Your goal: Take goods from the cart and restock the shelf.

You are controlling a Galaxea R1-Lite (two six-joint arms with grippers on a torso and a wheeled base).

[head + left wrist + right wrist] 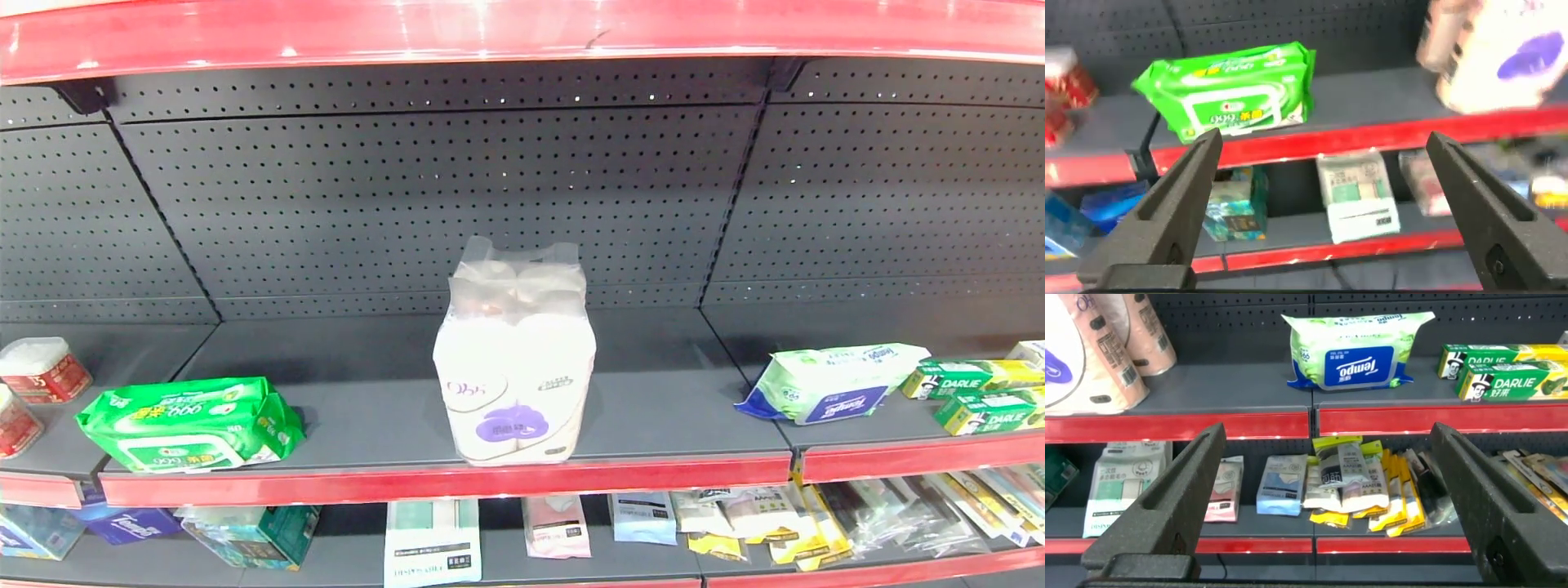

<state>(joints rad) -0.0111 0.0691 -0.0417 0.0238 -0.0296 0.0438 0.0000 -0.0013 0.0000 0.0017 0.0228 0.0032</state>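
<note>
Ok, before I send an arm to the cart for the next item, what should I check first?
1. Left end effector open, nothing in it: ok.
2. Right end effector open, nothing in it: ok.
3. Toilet paper pack standing upright on the shelf: ok, though near the front edge.
4. Bare shelf space between the green wipes pack and the toilet paper pack: ok.
5. Cart's place and what is left in it: cannot tell.

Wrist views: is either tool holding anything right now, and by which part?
Nothing is held. The left tool and right tool are both open and empty, facing the shelf.
</note>
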